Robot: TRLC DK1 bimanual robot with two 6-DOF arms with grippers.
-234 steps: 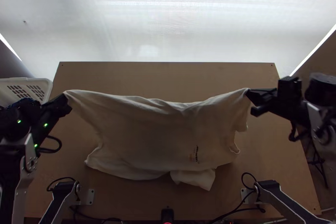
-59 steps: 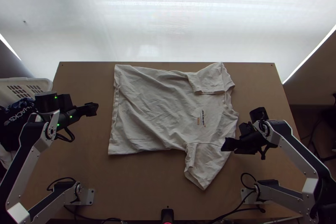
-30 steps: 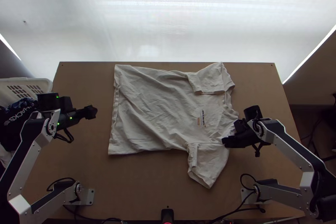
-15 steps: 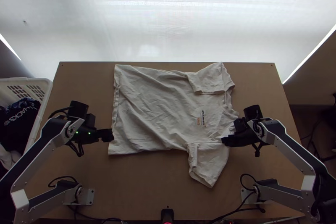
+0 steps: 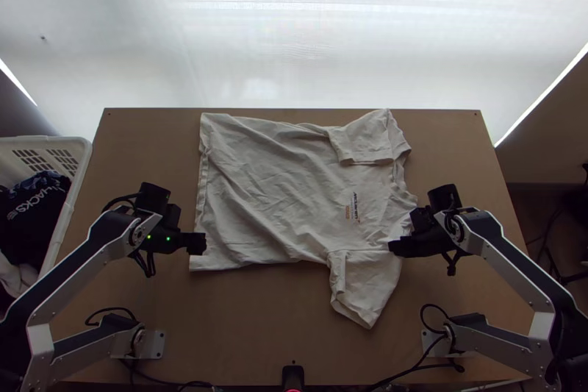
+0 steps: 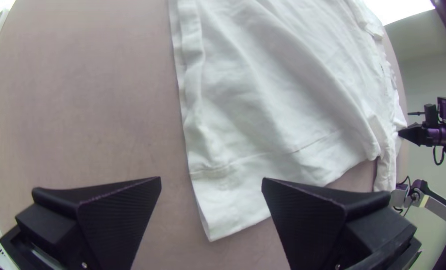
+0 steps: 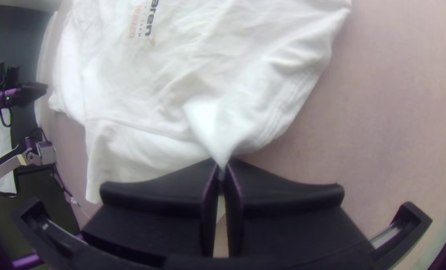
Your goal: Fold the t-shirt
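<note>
The off-white t-shirt (image 5: 272, 193) lies spread on the table, hem at left, collar at right, its far sleeve turned in over the body. At the hem's near corner is my left gripper (image 5: 198, 243); in the left wrist view the left gripper (image 6: 211, 187) stands open, the shirt's corner (image 6: 233, 210) between and beyond its fingers. My right gripper (image 5: 397, 247) is at the shoulder by the near sleeve. In the right wrist view the right gripper (image 7: 221, 167) is shut on a pinched-up peak of the shirt (image 7: 207, 120) near the collar.
A white basket (image 5: 81, 151) with dark and white clothes (image 5: 33, 208) stands at the table's left edge. Bare wood (image 5: 250, 326) shows on the near side of the shirt. Both arm bases are at the near edge, with a small black device (image 5: 292, 376) between them.
The shirt, earlier held up between both grippers, now lies on the table. My left gripper has moved right and nearer to the hem corner. The right gripper came a long way down, and the near sleeve was drawn up a little.
</note>
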